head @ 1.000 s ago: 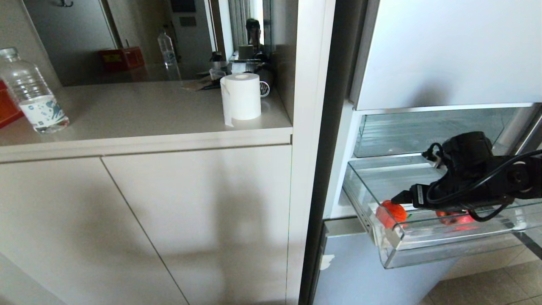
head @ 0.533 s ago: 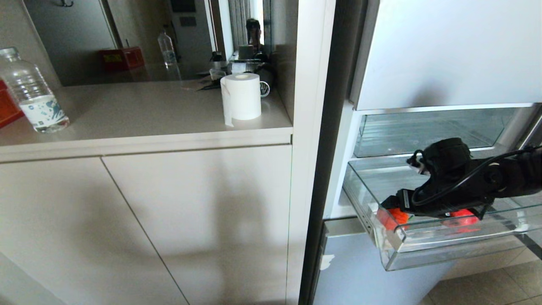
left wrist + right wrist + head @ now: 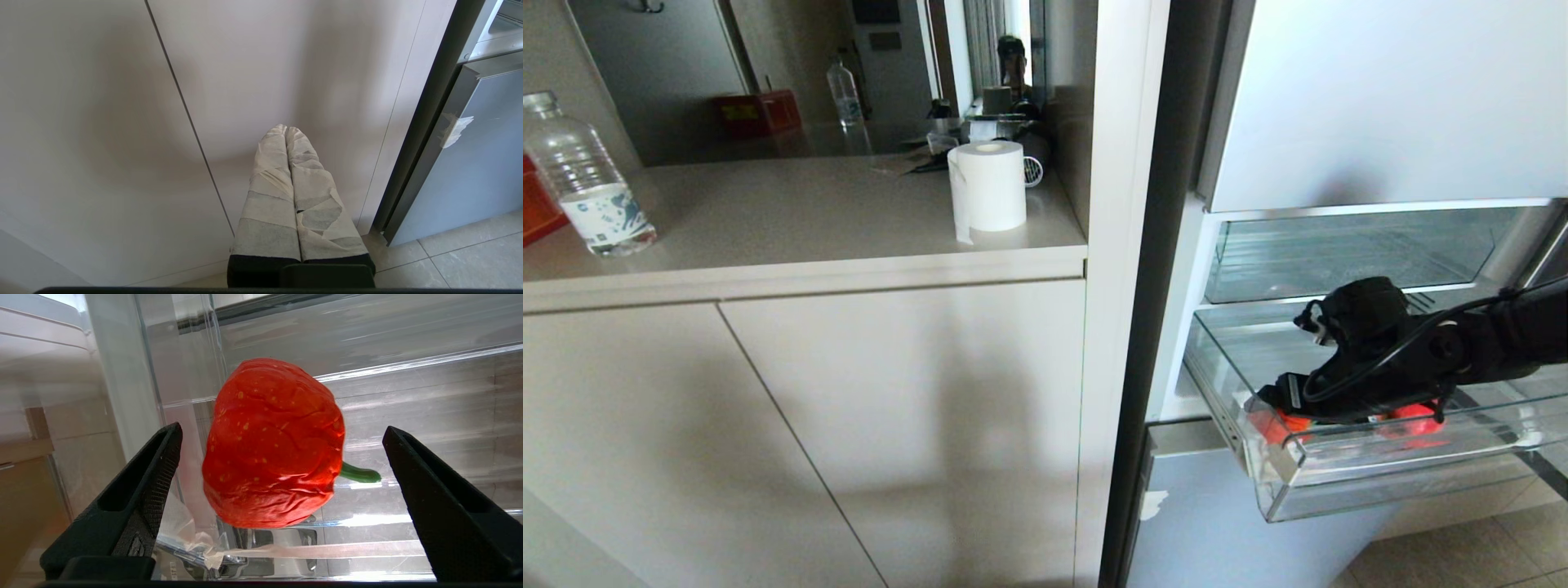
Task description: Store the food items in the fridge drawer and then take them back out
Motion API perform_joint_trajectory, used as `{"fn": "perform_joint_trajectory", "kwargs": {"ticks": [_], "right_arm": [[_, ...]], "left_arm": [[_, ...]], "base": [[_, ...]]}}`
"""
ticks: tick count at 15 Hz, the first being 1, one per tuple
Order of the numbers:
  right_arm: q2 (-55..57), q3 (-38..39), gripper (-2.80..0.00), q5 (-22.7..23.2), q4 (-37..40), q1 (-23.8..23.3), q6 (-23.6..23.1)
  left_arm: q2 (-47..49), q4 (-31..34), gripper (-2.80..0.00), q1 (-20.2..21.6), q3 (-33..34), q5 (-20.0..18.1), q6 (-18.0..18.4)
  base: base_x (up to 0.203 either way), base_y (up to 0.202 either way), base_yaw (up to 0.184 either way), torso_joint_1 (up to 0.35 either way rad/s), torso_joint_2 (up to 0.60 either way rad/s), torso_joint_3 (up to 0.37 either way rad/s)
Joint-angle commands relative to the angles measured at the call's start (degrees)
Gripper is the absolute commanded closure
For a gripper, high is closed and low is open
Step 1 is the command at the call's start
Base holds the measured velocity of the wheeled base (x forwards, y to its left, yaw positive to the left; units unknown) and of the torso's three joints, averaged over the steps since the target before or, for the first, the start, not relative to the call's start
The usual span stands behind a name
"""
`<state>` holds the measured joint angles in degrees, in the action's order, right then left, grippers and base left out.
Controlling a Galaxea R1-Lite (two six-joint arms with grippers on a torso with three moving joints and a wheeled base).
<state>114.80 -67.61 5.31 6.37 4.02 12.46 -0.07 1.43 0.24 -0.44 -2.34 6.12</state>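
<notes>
The clear fridge drawer (image 3: 1380, 482) stands pulled out, with two red food items inside. The orange-red ribbed one (image 3: 1290, 425), with a green stem, lies near the drawer's left front corner. The deeper red one (image 3: 1417, 412) lies further right. Both are partly hidden by my right arm (image 3: 1421, 351), which reaches down into the drawer. In the right wrist view the ribbed item (image 3: 273, 449) sits between the black fingers of my right gripper (image 3: 282, 428), which is open wide and not touching it. My left gripper (image 3: 286, 128) hangs shut and empty in front of the cabinet doors.
A second clear drawer (image 3: 1339, 253) sits above the open one, under the pale upper fridge door (image 3: 1388, 98). A blue lower panel (image 3: 1217, 531) lies below. On the counter to the left stand a paper roll (image 3: 988, 186) and a water bottle (image 3: 584, 180).
My right arm has sunk and shifted left into the drawer, and now covers more of the ribbed red item. The left arm has not moved.
</notes>
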Motion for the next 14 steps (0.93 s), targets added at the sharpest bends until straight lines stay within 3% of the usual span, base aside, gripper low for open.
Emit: {"fn": "perform_joint_trajectory", "kwargs": {"ticks": [1, 2, 14], "right_arm": [[0.42, -0.07, -2.80, -0.13, 0.05, 0.02, 0.11], [0.42, -0.10, 0.00, -0.22, 0.05, 0.02, 0.11], [-7.02, 1.38, 0.00, -0.17, 0.14, 0.01, 0.09]], "left_arm": [[0.07, -0.02, 0.00, 0.02, 0.00, -0.03, 0.03], [0.07, -0.02, 0.00, 0.02, 0.00, -0.03, 0.03], [0.07, 0.07, 0.00, 0.02, 0.00, -0.03, 0.03]], "base": [[0.000, 0.000, 0.000, 0.000, 0.00, 0.000], [0.000, 0.000, 0.000, 0.000, 0.00, 0.000], [0.000, 0.000, 0.000, 0.000, 0.00, 0.000]]}}
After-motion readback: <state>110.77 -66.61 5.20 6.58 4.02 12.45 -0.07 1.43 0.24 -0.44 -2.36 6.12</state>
